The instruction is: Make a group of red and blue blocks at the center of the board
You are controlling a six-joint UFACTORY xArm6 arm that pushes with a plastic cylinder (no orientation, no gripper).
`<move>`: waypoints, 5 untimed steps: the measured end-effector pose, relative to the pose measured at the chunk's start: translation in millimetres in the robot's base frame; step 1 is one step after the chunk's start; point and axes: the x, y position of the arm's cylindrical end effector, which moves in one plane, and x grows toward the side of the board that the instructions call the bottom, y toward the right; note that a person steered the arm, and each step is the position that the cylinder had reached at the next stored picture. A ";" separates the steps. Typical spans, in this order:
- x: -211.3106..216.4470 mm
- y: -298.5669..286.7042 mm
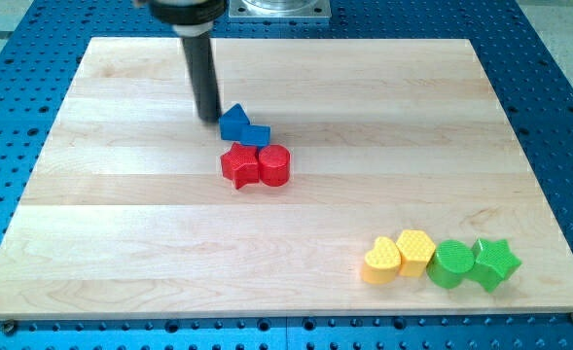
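My tip [209, 118] rests on the board just left of a blue pentagon-like block [233, 122], touching or nearly touching it. A smaller blue block [257, 135] lies against that block's right side. Just below them a red star block [238, 166] and a red cylinder [274, 165] sit side by side, touching. These blocks form one cluster a little above and left of the board's centre.
At the view's bottom right stand a yellow heart block [381, 262], a yellow hexagon-like block [415, 252], a green cylinder [452, 264] and a green star block [495, 262] in a row. The wooden board [121, 243] lies on a blue perforated table.
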 end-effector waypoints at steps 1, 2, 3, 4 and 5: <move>2.6 40.1; 25.2 27.1; 45.7 14.9; 27.4 -0.4; 45.0 -31.2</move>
